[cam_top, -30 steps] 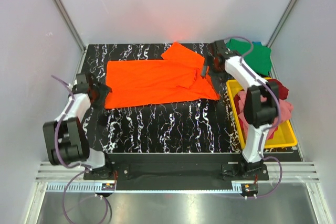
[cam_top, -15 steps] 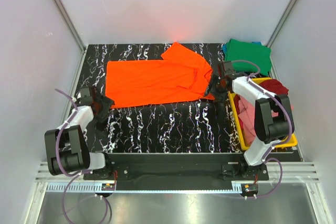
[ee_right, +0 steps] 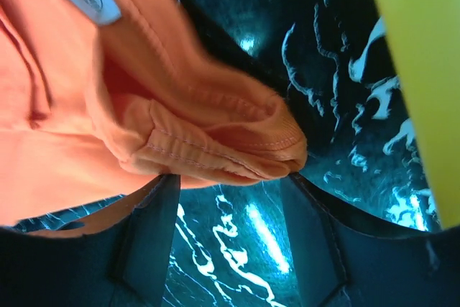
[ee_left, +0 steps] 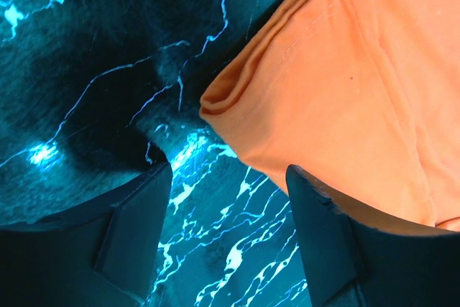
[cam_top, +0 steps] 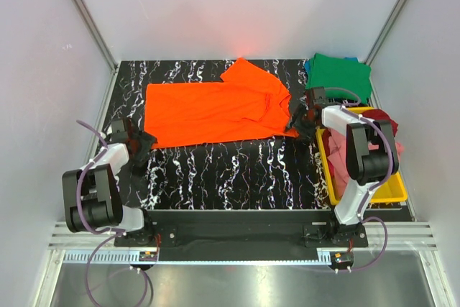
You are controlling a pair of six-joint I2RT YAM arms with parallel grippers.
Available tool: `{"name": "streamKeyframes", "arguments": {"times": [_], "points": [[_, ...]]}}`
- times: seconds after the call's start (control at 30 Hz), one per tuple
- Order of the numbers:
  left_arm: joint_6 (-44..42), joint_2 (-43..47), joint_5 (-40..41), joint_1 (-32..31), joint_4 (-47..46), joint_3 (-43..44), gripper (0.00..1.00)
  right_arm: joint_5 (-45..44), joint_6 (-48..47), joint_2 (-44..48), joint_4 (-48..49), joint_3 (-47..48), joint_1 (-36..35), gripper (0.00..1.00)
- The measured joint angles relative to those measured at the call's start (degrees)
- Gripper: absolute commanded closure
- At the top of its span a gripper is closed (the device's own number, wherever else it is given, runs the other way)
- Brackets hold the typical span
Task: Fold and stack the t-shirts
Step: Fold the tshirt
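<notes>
While the left tool (cam_top: 141, 141) sits with jaws apart at the near-left corner of the orange t-shirt (cam_top: 215, 109) (nothing clamped), the shirt lies spread on the marbled bench (cam_top: 230, 170). Right tool (cam_top: 296, 121) likewise gaping, bunched orange edge just ahead. Green t-shirt (cam_top: 338, 73) folded back-right.

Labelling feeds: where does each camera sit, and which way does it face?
Top external: above and behind, facing down at table and orange shirt; both arms show.
Left wrist: on left arm, facing the shirt's corner; open left gripper shows.
Right wrist: facing shirt's collar, yellow tray; open right gripper shows.
All share the shirt.
</notes>
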State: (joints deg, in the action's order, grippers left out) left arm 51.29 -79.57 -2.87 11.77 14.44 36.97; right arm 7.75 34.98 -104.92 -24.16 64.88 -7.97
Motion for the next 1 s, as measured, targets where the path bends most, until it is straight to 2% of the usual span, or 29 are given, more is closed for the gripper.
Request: {"name": "streamKeyframes", "arguments": {"times": [0.1, 0.23, 0.3, 0.6, 0.9, 1.0], "points": [[0.1, -0.3, 0.0, 0.0, -1.0, 0.0, 0.30, 0.9, -0.1, -0.4, 1.5, 0.3, 1.2, 0.29], [0.2, -0.4, 0.1, 0.0, -1.2, 0.0, 0.30, 0.8, -0.5, -1.4, 2.3, 2.1, 3.4, 0.17], [0.2, -0.5, 0.1, 0.0, -1.2, 0.0, 0.31, 0.2, -0.8, -1.9, 2.1, 3.2, 4.3, 0.16], [0.0, 0.0, 1.0, 0.0, -0.9, 0.0, 0.31, -4.2, -2.6, -2.4, 0.1, 9.9, 5.4, 0.16], [-0.2, 6.4, 2.5, 0.0, -1.8, -2.3, 0.28, 0.8, -3.1, 9.1, 0.8, -1.0, 5.4, 0.18], [-0.1, 7.4, 2.8, 0.0, -2.2, -3.8, 0.29, 3.3, -3.1, 10.2, 1.2, -4.1, 5.4, 0.20]]}}
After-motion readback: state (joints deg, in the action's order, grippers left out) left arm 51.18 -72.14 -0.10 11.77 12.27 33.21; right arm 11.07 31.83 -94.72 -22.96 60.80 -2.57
